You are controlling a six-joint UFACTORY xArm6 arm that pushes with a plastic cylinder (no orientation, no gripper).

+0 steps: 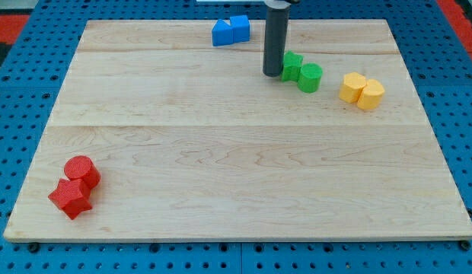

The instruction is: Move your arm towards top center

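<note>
My tip [272,74] rests on the pale wooden counter [236,175] near the view's top, a little to the view's right of centre, with the dark rod rising straight up from it and leaving the picture at the top edge. There are no fingers on this arm, only the rod, so nothing is gripped. Just to the view's right of the tip, touching or nearly touching the rod, stands a green block [291,65] whose shape I cannot make out clearly, and against its lower right side sits a green cylinder [310,78]. Up and to the view's left of the tip, close to the counter's top edge, two blue blocks stand side by side and touching: a blue block with a peaked top [221,33] on the left and a blue cube [239,28] on the right. Further to the view's right of the green pair, two yellow blocks touch each other: a yellow block [352,87] of unclear shape and a yellow hexagonal block [371,94]. Well apart from all of these, in the counter's bottom left corner, a red cylinder [81,171] sits just above and touching a red star-shaped block [70,198]. The counter lies on a blue pegboard [23,114] dotted with holes.
</note>
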